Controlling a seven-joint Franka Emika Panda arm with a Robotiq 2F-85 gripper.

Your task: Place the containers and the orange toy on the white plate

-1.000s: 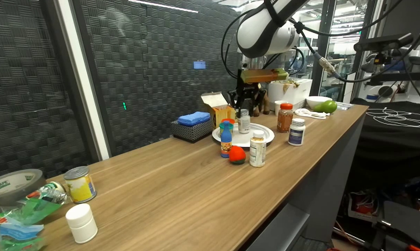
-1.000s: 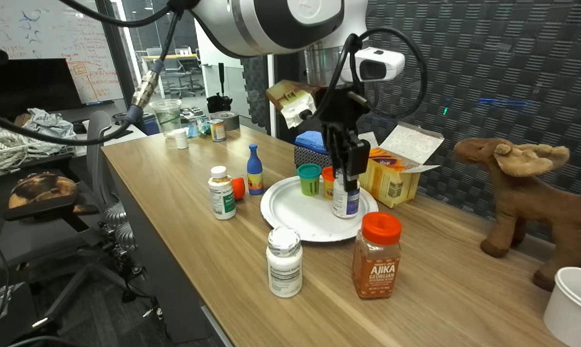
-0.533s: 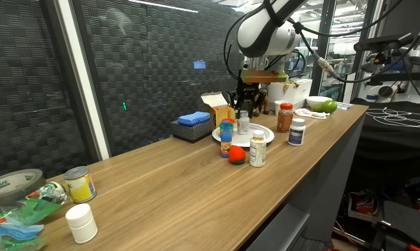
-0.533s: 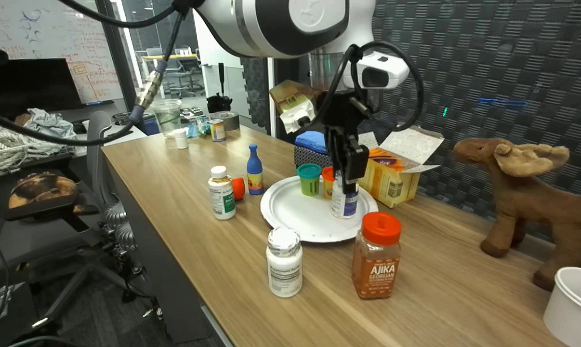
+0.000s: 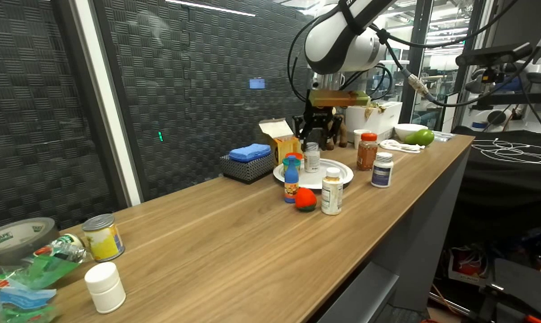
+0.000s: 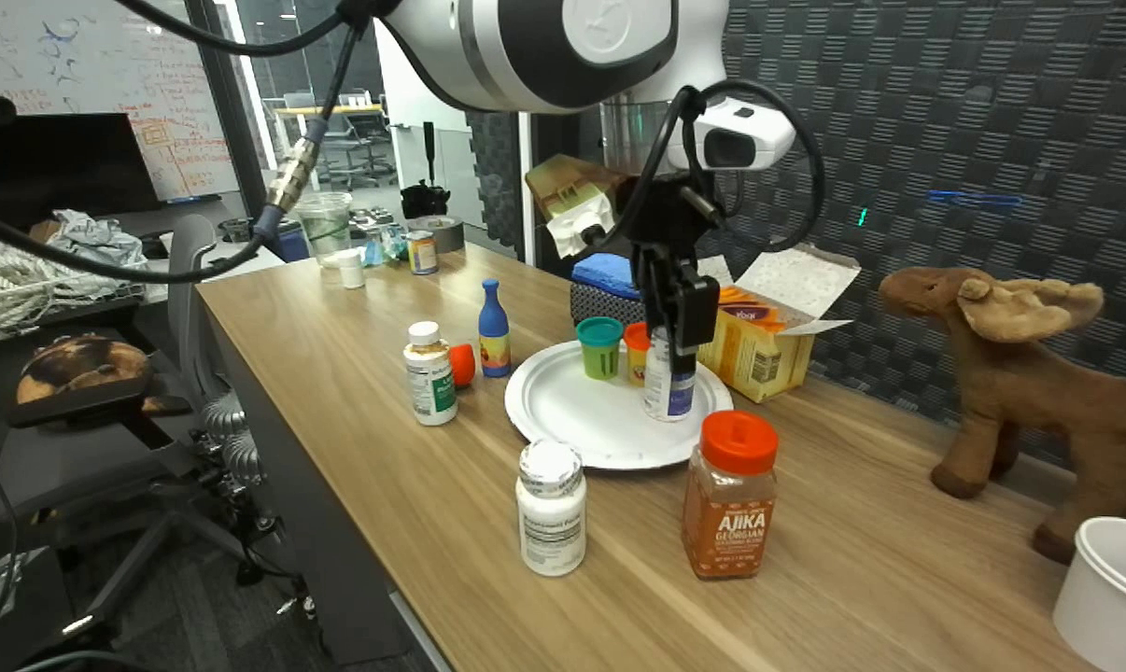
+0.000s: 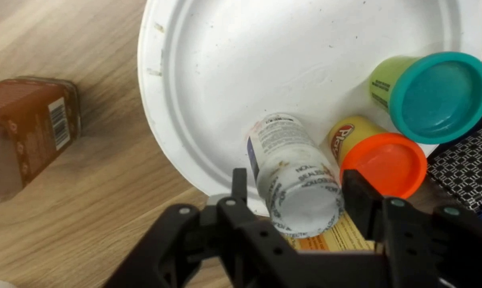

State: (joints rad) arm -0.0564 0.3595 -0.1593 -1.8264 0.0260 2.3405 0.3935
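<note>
Upright on the white plate (image 6: 572, 439) stands a white bottle (image 7: 283, 152) with a bluish label. My gripper (image 7: 295, 176) is around its cap with the fingers spread; a gap shows on one side, and the opposite finger (image 7: 359, 192) is very near or touching the cap. Beside it on the plate are a green cup with a teal lid (image 7: 441, 98) and a yellow cup with an orange lid (image 7: 385, 164). The orange toy (image 5: 305, 198) lies on the table off the plate, close to a white green-labelled bottle (image 6: 429, 373). Another white bottle (image 6: 552, 509) is on the table.
A red-capped spice jar (image 6: 731, 495) and a blue toy bottle (image 5: 291, 180) stand near the plate. Behind it are an open yellow box (image 6: 759, 345) and a patterned box with a blue cloth (image 5: 248, 163). A plush moose (image 6: 1020, 383) stands farther along the table.
My gripper's fingers have spread apart around the bottle's cap. The bottle has shifted very slightly and rests on the plate. The other objects have kept their places.
</note>
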